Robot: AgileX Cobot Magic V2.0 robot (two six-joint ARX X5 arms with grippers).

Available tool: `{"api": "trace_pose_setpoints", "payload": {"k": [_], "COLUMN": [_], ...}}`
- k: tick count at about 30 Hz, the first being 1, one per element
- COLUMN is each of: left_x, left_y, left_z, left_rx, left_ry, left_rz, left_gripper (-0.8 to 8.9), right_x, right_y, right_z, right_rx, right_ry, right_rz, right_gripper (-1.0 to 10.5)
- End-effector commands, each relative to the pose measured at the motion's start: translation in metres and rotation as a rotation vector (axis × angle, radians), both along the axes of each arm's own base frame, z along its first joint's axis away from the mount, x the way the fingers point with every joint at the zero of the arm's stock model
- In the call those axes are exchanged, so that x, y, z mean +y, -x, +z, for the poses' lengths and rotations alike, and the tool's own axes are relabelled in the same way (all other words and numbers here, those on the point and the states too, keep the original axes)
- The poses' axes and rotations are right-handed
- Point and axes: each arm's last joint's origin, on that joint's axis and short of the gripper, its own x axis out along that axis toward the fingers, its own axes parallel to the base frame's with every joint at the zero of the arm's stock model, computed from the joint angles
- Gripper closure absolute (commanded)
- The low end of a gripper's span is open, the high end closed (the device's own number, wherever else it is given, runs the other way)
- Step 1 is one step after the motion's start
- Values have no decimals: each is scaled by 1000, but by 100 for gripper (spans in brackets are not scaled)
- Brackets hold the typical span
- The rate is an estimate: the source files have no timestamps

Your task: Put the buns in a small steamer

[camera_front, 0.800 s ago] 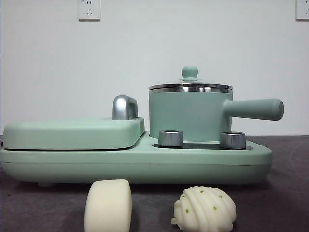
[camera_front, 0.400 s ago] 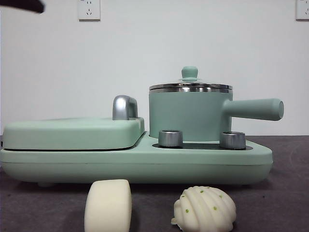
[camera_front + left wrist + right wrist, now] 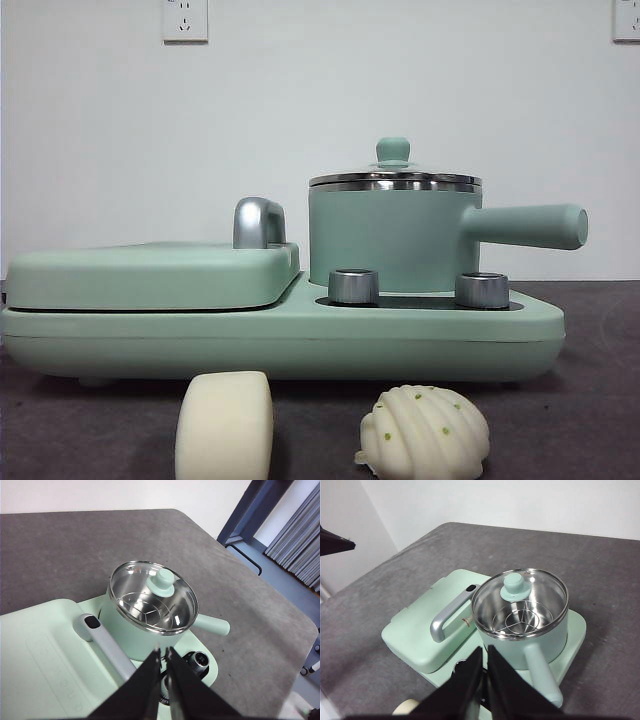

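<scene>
Both buns down on the grey worktop [image 3: 600,420], just in front of the green cooker base [image 3: 300,340]: smooth bun [image 3: 224,425] on the left, ridged bun [image 3: 425,432] beside it, apart. Small steamer [image 3: 393,235] seated on the base, glass lid [image 3: 152,596] on. Left end effector [image 3: 163,653] clenched, empty, hovering above the cooker. Right end effector [image 3: 485,652] likewise clenched, holding nothing.
</scene>
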Motion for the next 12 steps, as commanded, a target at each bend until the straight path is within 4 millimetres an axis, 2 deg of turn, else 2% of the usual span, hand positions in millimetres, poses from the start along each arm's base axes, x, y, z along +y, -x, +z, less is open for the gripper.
{"api": "trace_pose_setpoints", "payload": {"k": [1, 4, 6, 8, 9, 12], "left_x": [-1, -1, -2, -2, -3, -3], "left_y": [-1, -2, -4, -5, -5, -6], "left_z": [5, 4, 3, 2, 2, 2], "left_rx": [-23, -15, -13, -10, -8, -6], "left_ry": [-11, -13, -14, -14, -15, -12], "left_rz": [-18, -17, -17, -17, -17, -16], "left_gripper": [772, 649, 482, 341, 303, 303], "right_x": [0, 0, 0, 0, 0, 0], "right_y": [0, 0, 0, 0, 0, 0], "right_z": [4, 4, 4, 4, 4, 4], "right_rx": [-25, -25, -25, -25, -26, -26], "right_ry": [15, 18, 18, 18, 18, 17], "right_rz": [-3, -11, -11, -11, -10, -9], "right_gripper": [909, 760, 603, 506, 488, 487]}}
